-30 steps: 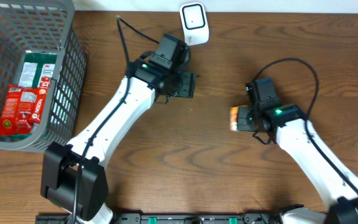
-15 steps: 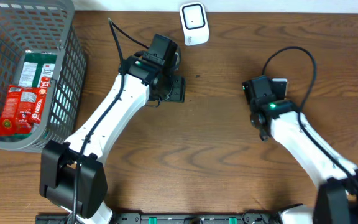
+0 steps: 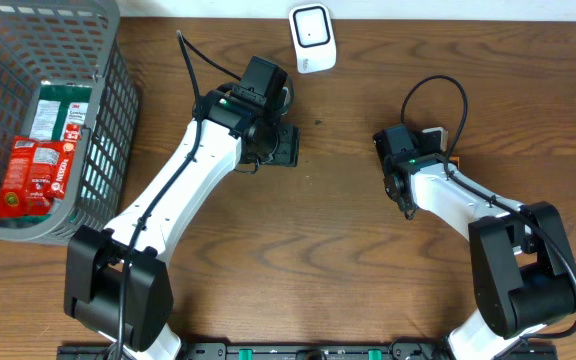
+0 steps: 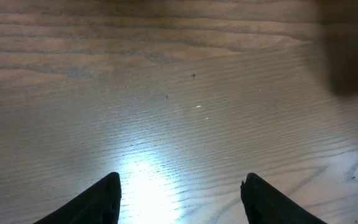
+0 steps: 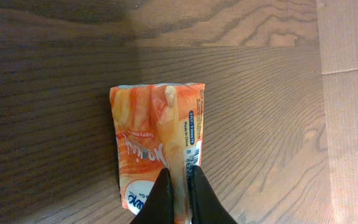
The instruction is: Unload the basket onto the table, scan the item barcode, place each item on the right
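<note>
The item is an orange tissue packet with a white label and a barcode strip along its right edge. My right gripper is shut on the packet's central seam, and the packet hangs over the wooden table. From above an orange edge of the packet shows beside the right gripper. A white scanner stands at the back edge, apart from both arms. My left gripper is open over bare wood with nothing between its fingers; overhead it sits at the left gripper below the scanner.
A grey wire basket at the far left holds a red packet and a green-and-white packet. A pale tan surface borders the wood on the right of the right wrist view.
The right arm has swung the packet from its left side down and back, turning its wrist. The left arm shifted slightly left early on, then held still.
</note>
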Robot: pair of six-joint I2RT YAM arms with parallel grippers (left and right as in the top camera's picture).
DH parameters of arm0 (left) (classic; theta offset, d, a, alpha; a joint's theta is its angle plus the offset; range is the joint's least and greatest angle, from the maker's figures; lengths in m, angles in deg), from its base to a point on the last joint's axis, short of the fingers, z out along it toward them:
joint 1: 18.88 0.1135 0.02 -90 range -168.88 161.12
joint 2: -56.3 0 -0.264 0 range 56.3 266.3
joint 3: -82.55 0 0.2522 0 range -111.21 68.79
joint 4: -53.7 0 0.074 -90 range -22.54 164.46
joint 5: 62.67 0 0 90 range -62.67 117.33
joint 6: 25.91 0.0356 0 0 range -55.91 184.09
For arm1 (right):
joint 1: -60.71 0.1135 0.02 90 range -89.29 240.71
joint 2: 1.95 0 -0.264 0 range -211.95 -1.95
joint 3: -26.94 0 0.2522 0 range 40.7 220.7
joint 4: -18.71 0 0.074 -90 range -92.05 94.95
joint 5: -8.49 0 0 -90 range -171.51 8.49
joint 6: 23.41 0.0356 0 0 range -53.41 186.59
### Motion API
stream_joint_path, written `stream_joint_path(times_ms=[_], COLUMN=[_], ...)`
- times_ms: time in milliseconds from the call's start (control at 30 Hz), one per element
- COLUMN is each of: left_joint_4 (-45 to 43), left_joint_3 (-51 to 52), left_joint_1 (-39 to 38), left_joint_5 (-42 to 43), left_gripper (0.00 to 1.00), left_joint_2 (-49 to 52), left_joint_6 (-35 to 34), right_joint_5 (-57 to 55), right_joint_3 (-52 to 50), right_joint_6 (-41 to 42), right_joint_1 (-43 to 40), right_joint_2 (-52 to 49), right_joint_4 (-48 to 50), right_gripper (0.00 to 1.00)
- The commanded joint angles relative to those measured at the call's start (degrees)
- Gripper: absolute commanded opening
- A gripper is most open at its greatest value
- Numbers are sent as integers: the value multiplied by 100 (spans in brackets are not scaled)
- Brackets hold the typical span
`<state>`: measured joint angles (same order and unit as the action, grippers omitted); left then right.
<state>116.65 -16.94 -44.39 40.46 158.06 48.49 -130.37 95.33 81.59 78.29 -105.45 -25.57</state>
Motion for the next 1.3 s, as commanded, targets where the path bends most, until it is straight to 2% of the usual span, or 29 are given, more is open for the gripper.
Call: stream_joint_path(times_ms=[0, 133, 300, 400, 600, 733, 833, 933, 967, 1033, 1133, 1167, 1200, 1233, 1267], left_joint_4=[22, 7, 4, 4, 20, 72, 90, 140, 140, 153, 155, 155, 144, 127, 125], left_joint_3=[13, 13, 13, 13, 13, 13, 13, 13, 13, 13, 13, 13, 11, 9, -2], left_joint_1=[4, 4, 4, 4, 4, 4, 4, 4, 4, 4, 4, 4, 4, 4, 4], left_joint_5=[-74, -74, -74, -74, -74, -72, -72, -72, -72, -72, -70, -70, -68, -70, -70], left_gripper=[64, 64, 65, 65, 65, 65, 66, 78, 85, 85, 85, 75, 43, 19, 8], left_joint_2=[48, 48, 48, 48, 48, 48, 48, 48, 48, 48, 48, 46, 35, 26, 11], left_joint_6=[31, 33, 31, 31, 31, 31, 31, 31, 31, 33, 31, 31, 28, 26, 24], right_joint_5=[-168, -7, 177, 177, 483, 1298, 1775, 2365, 2837, 3661, 4704, 4859, 4924, 4913, 4894], right_joint_3=[-11, -11, -11, 2, 424, 918, 1108, 1193, 1196, 1196, 1196, 1196, 1196, 1193, 1191], right_joint_6=[-50, -50, -50, -55, -621, -697, -697, -695, -693, -693, -693, -693, -693, -695, -695], right_joint_1=[-39, -39, -39, -42, -42, -74, -236, -531, -743, -1071, -1631, -1790, -2033, -2184, -2310], right_joint_2=[-44, -42, -37, -17, 293, 850, 1259, 1650, 1849, 2083, 2291, 2310, 2315, 2312, 2302], right_joint_4=[13, 15, 20, 105, -83, -518, -699, -909, -988, -1102, -1270, -1325, -1412, -1475, -1526], right_gripper=[12, 26, 40, 56, 68, 81, 86, 89, 91, 94, 95, 95, 93, 93, 93])
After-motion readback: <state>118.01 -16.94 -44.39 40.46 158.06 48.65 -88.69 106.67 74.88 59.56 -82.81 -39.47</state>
